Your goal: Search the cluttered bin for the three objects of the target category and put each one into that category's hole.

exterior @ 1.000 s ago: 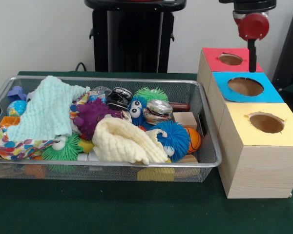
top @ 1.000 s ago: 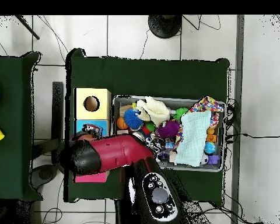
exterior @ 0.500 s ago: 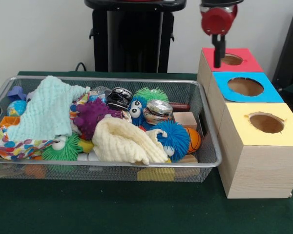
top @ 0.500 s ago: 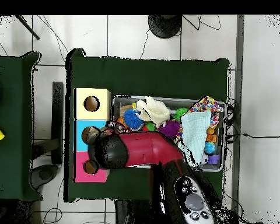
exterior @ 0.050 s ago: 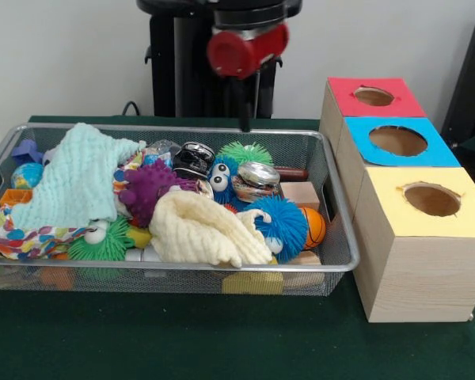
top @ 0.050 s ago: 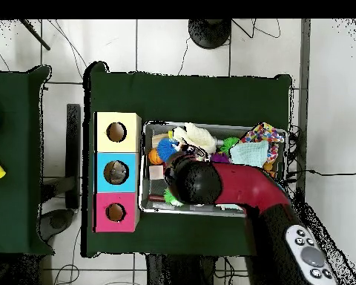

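My gripper [exterior @ 0.050 s ago: 244, 120] hangs as a thin dark tip under the red wrist [exterior @ 0.050 s ago: 246, 49], above the wire bin [exterior @ 0.050 s ago: 337, 207], near a green spiky ball [exterior @ 0.050 s ago: 246, 152]. Nothing shows in the gripper. The bin holds a purple spiky ball [exterior @ 0.050 s ago: 150, 190], a blue spiky ball with eyes [exterior @ 0.050 s ago: 283, 225], shiny round tins [exterior @ 0.050 s ago: 257, 177], an orange mini basketball [exterior @ 0.050 s ago: 314, 227], a mint cloth [exterior @ 0.050 s ago: 77, 174] and a cream cloth [exterior @ 0.050 s ago: 199, 229]. Three wooden boxes with holes stand to the right: red [exterior @ 0.050 s ago: 374, 96], blue [exterior @ 0.050 s ago: 397, 140], yellow [exterior @ 0.050 s ago: 431, 199]. In the overhead view the arm [top @ 0.050 s ago: 233, 189] covers much of the bin [top @ 0.050 s ago: 142, 172].
More green spiky balls [exterior @ 0.050 s ago: 103, 241], a patterned cloth [exterior @ 0.050 s ago: 12, 233], wood blocks [exterior @ 0.050 s ago: 303, 192] and small toys fill the bin. The black pedestal [exterior @ 0.050 s ago: 214, 67] stands behind it. Seen from overhead, something grey shows inside the blue box's hole [top @ 0.050 s ago: 116, 173].
The arm has swung from above the blue box's hole across to the bin, and now hangs over the bin. The bin's contents have not moved.
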Controlling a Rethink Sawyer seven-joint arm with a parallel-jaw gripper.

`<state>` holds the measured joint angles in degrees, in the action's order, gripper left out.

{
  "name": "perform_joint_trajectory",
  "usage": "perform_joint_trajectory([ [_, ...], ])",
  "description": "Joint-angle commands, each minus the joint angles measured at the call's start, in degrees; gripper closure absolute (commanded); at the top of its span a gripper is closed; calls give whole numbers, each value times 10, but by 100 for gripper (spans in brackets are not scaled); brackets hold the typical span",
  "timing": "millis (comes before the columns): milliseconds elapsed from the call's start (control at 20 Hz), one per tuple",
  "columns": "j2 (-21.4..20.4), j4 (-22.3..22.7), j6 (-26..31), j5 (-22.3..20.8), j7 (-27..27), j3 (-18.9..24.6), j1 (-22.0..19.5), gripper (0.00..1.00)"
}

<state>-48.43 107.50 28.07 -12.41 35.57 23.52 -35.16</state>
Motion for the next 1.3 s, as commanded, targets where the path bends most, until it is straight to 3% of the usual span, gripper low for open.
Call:
perform_joint_trajectory([
  [50, 32, -43, 98, -74, -127, 60, -69, 0],
  [300, 57, -97, 123, -99, -148, 85, -121, 0],
  [450, 65, -90, 133, -113, -165, 115, -148, 0],
  [650, 93, -79, 107, -145, -150, 141, -165, 0],
  [1050, 113, -63, 94, -182, -107, 158, -174, 0],
  [1300, 101, -32, 84, -199, -73, 156, -179, 0],
])
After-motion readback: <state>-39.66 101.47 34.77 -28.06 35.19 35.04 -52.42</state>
